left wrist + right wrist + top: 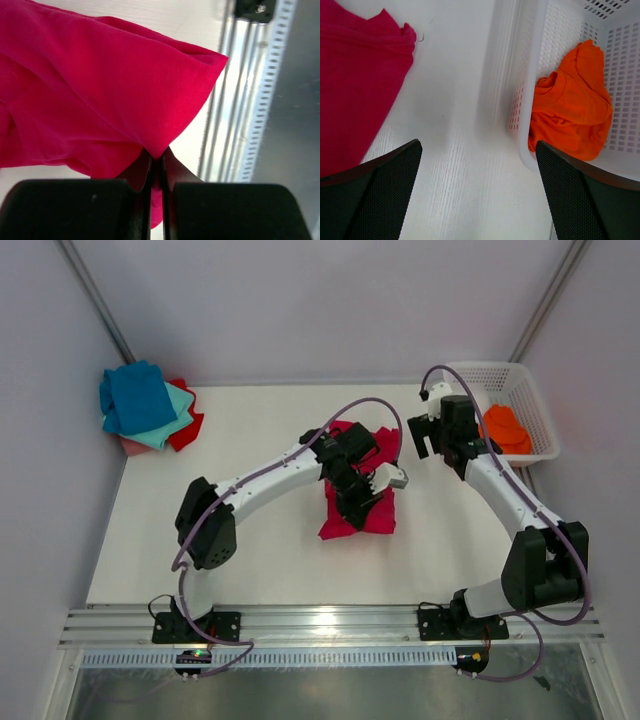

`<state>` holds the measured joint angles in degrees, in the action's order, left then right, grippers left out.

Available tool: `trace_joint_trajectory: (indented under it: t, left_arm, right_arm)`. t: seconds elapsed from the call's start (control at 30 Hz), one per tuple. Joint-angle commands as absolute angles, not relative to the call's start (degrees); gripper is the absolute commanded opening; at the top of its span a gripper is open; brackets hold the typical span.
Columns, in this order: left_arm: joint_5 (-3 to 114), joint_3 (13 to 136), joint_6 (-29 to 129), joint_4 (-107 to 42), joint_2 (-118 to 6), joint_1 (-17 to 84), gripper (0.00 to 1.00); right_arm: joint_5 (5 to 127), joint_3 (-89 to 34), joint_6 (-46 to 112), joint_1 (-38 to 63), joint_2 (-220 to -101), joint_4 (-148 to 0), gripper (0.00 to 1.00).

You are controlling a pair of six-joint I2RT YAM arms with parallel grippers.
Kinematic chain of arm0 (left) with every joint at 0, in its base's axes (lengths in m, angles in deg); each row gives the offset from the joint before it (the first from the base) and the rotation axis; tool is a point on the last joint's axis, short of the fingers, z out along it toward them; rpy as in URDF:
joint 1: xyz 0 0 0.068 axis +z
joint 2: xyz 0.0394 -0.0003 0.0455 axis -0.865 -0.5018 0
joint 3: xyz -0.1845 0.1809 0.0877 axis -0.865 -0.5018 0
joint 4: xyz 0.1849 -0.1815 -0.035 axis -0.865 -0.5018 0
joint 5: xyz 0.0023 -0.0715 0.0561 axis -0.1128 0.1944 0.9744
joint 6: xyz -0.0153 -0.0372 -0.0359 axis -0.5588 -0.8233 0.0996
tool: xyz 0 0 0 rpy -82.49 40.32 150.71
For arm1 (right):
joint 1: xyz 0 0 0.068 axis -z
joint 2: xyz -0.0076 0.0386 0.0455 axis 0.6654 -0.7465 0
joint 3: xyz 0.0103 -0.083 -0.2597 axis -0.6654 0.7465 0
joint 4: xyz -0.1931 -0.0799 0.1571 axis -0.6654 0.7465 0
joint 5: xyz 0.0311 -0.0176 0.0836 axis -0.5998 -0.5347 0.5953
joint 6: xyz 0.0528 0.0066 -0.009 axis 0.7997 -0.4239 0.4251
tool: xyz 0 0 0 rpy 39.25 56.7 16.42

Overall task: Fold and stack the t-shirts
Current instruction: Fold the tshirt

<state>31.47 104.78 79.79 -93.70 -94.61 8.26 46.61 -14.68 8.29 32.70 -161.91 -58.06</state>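
Observation 1. The left gripper [156, 163] is closed, and in the left wrist view I see a fold of the crimson t-shirt [100, 95] pinched between its two fingers. The hemmed corner of the cloth points to the upper right of that frame.

Observation 2. From the top view I place the crimson t-shirt [378, 516] at the centre of the table [250, 440], bunched rather than flat. The left gripper [352, 488] sits directly over it, and the arm covers much of the cloth.

Observation 3. The right gripper [477, 145] stands wide apart and holds nothing; I see bare table between its fingers. In the top view the right gripper [422, 436] hangs just to the right of the crimson shirt and just beside the white basket [525, 392].

Observation 4. The white basket [520, 115] sits at the upper right of the table. An orange t-shirt [570, 110] lies crumpled inside it, against the near wall. The top view confirms the orange t-shirt [505, 428] inside the basket.

Observation 5. At the upper left of the top view I record a loose pile: a blue t-shirt [135, 395] uppermost, a teal t-shirt [172, 430] under it, a red t-shirt [192, 425] showing at the right edge, and a pink t-shirt [130, 446] showing at the lower left edge. The pile is well apart from both grippers.
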Motion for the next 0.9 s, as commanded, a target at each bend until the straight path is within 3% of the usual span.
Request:
trace_joint_trajectory:
  t: [0.0, 0.17, 0.33, 0.53, 0.87]
  left_arm:
    - [20.7, 110.1, 77.2, -102.5, -91.3, 8.0, 0.00]
    - [20.2, 115.3, 78.2, -106.5, -91.4, 8.0, 0.00]
    - [30.0, 125.9, 81.9, -107.9, -95.0, 8.7, 0.00]
    - [32.8, 148.5, 85.9, -110.3, -110.0, 14.2, 0.00]
    - [27.7, 142.1, 89.1, -101.9, -117.5, 20.5, 0.00]
  right_arm:
    - [44.5, -18.5, 9.0, 32.7, -158.5, -58.0, 1.00]
    - [44.4, -21.6, 9.9, 32.6, -155.6, -56.0, 0.99]
    - [45.5, -22.3, 10.1, 32.6, -153.5, -55.0, 0.99]
    - [45.7, -19.9, 9.6, 32.6, -152.4, -55.9, 0.99]
    - [43.5, -19.0, 9.2, 32.7, -152.0, -56.7, 0.99]
